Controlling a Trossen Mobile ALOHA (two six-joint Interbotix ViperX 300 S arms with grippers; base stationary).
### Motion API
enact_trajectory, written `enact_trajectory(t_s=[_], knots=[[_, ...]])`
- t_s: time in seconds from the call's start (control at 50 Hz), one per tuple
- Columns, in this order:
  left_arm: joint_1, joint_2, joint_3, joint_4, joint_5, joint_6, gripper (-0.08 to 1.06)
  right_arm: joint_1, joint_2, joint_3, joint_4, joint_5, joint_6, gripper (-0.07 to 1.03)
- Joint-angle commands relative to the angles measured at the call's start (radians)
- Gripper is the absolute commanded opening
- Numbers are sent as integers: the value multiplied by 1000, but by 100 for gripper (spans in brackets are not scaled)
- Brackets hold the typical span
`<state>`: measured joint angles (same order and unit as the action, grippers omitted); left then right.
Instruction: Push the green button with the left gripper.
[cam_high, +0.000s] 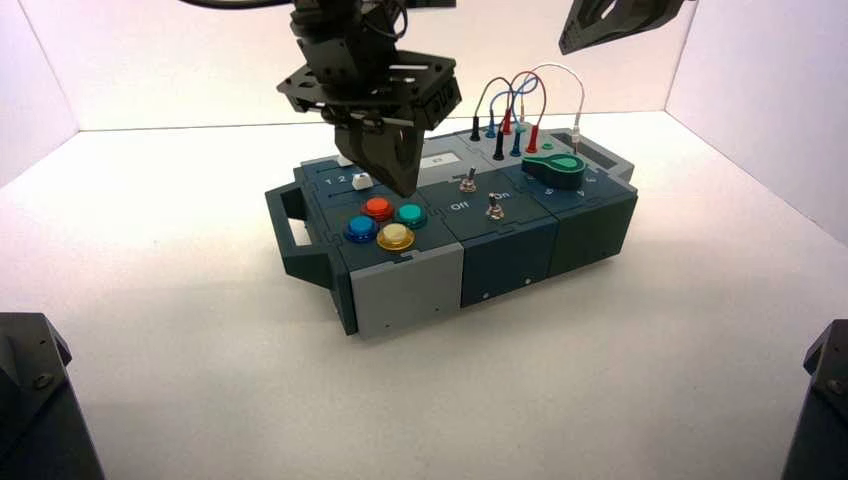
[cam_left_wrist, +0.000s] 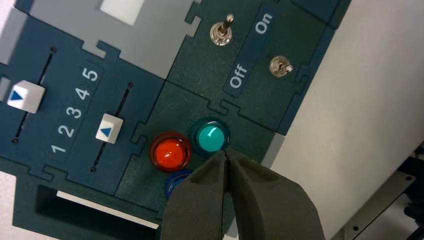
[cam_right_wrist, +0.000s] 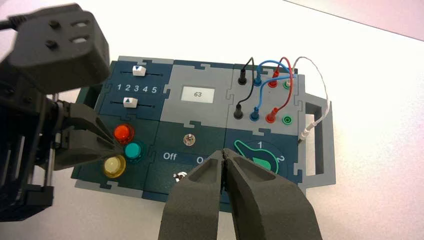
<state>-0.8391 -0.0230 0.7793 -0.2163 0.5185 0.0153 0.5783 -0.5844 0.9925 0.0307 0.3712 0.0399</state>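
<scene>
The green button (cam_high: 411, 214) is a small teal dome in a cluster with the red (cam_high: 377, 207), blue (cam_high: 361, 228) and yellow (cam_high: 395, 236) buttons on the box's front left. My left gripper (cam_high: 400, 186) is shut and empty, its tips pointing down just behind the green button. In the left wrist view its tips (cam_left_wrist: 226, 152) sit at the rim of the green button (cam_left_wrist: 210, 137); I cannot tell if they touch it. The button also shows in the right wrist view (cam_right_wrist: 134, 151). My right gripper (cam_right_wrist: 223, 156) is shut and empty, held high over the box's right side (cam_high: 610, 20).
Two white sliders (cam_left_wrist: 109, 128) with numbers 1 to 5 lie beside the buttons. Two toggle switches (cam_left_wrist: 221, 33) flank the Off/On label. A dark green knob (cam_high: 556, 167), plugged wires (cam_high: 515, 100) and a display reading 63 (cam_right_wrist: 197, 94) fill the rest of the box. Black arm bases (cam_high: 35, 400) stand at the front corners.
</scene>
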Motion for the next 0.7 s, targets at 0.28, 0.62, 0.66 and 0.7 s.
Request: enact_trajectory(t_s=[0.28, 0.62, 0.66, 0.7], knots=[[-5, 51, -23, 11, -14, 14, -3, -6, -11, -12, -2, -3, 3, -2], [-5, 87, -34, 14, -17, 20, -3, -5, -11, -12, -2, -5, 3, -2], [-5, 87, -34, 15, -15, 20, -3, -6, -11, -12, -2, -3, 3, -2], [-6, 86, -32, 14, -15, 21, -3, -6, -11, -12, -2, -3, 3, -2]])
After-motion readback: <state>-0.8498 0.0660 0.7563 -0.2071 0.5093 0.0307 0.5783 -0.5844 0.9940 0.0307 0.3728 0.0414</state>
